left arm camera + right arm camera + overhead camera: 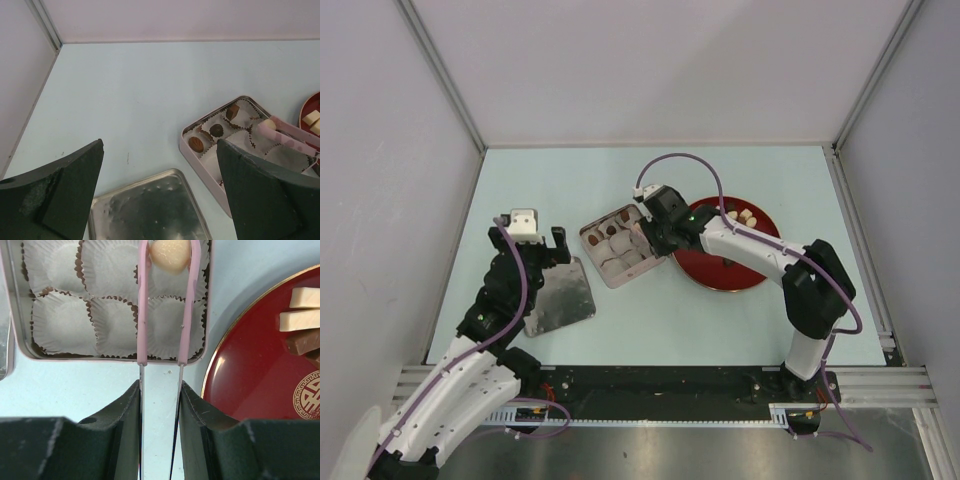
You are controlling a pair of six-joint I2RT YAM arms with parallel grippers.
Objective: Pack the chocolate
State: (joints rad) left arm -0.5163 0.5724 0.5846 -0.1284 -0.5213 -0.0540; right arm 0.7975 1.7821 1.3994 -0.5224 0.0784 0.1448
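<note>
Chocolate handling: right gripper jaws are squeezing slim pink-tipped metal tongs narrow. The tongs are pinching one rounded cream-white chocolate chunk over a white paper cup in the square silver tin. Chunk is looking light, smooth, probably slippery and easily marked, so a gentle pinch across its sides is suiting it. More chunks are lying on the round red plate. Left gripper jaws are standing wide, holding nothing.

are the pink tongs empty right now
No, the pink tongs pinch a cream-white chocolate between their tips, above the white paper cups of the tin.
</note>
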